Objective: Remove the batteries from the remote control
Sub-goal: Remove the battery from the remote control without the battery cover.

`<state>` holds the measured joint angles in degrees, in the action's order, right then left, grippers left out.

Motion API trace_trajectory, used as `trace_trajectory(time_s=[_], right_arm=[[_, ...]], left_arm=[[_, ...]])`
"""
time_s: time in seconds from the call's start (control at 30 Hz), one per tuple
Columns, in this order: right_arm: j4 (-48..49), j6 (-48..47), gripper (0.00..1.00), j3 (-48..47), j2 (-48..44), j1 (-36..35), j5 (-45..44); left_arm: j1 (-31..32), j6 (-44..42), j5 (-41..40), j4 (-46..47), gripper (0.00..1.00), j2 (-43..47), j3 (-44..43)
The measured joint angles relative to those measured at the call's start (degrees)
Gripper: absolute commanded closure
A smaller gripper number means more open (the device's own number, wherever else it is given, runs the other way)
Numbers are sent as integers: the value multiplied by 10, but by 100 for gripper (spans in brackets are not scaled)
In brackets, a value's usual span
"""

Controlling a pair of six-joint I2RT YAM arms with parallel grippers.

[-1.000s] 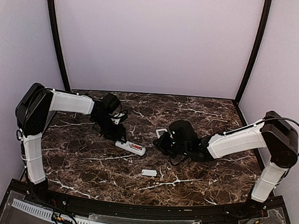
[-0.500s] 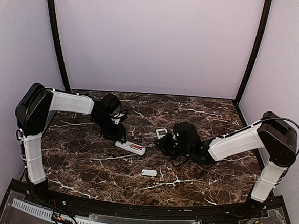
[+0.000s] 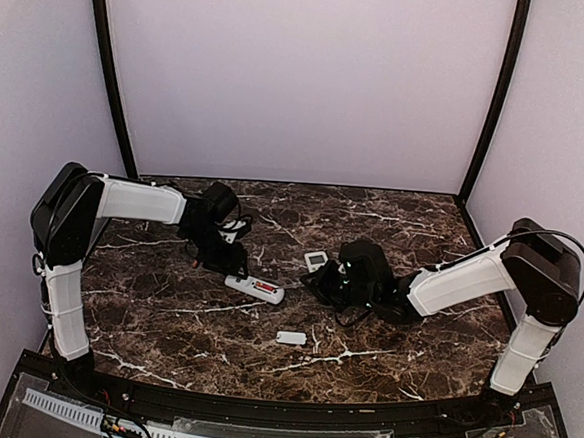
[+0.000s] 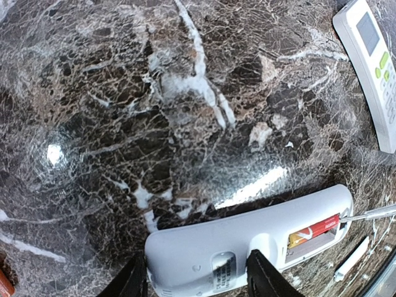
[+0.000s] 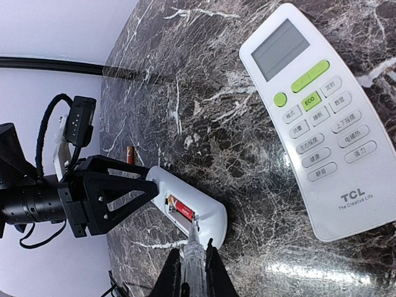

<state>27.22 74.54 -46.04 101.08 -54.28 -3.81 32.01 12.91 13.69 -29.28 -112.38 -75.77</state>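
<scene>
Right wrist view: pick poised at the battery bay

The left gripper (image 4: 198, 275) is clamped across the face-down remote (image 4: 247, 232). The right gripper (image 5: 193, 272) is closed on a thin pick (image 5: 193, 244), its tip at the open bay beside the red battery (image 5: 179, 208). Lever gently under the battery's end, keeping the remote pinned. Since a second ago the right wrist has turned slightly.

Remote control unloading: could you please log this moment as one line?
left pincer: grips open remote | right pincer: shut on thin tool, tip at red battery | red battery: in remote
</scene>
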Motion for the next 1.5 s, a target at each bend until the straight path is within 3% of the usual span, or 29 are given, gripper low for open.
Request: trace_trajectory(time_s=[0.4,0.83,1.17,1.5], right_arm=[[31,5,100,10,-8,3,3],[89,9,100,9,-24,3,10],[-67,-106,100,-61,-39,5,-5],[-192,-259,100,-141,-32,36,78]], left_arm=[[21,-13,-52,1,47,-3,-12],[25,-18,-57,11,47,-13,-18],[25,-18,-51,11,47,-14,-18],[25,-18,-43,12,47,-14,-18]])
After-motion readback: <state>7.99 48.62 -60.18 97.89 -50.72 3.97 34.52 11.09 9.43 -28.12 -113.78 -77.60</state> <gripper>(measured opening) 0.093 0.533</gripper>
